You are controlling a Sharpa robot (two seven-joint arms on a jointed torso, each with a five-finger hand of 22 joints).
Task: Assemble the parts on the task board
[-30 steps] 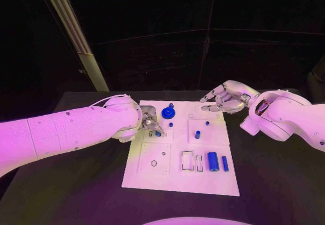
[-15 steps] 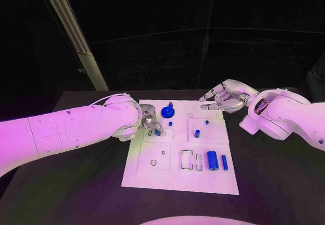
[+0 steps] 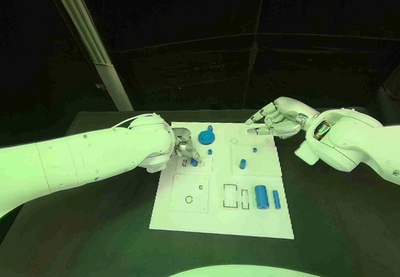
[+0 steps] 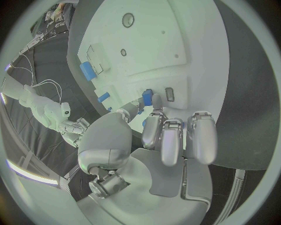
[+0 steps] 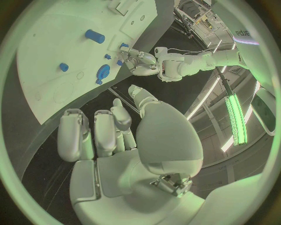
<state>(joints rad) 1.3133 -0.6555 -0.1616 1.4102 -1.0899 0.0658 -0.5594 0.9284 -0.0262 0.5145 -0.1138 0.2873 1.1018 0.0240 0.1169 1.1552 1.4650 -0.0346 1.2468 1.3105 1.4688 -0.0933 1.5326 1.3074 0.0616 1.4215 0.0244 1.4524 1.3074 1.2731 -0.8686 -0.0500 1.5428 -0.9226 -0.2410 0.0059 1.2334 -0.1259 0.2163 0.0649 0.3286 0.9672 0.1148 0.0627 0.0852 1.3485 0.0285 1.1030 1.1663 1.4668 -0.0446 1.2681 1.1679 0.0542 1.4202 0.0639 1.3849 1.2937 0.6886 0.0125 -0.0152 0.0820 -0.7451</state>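
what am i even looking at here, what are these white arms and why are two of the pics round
It is a two-armed robot at a black table, each white arm ending in a silver many-fingered hand. The square picture comes from a camera on its head, looking down. The round ones come from fisheye cameras at each wrist, behind that hand. On the table lies a white task board with small blue parts, such as a round blue piece and a blue cylinder. The left hand pinches a small blue part at the board. The right hand hovers by the board's far corner, holding nothing.
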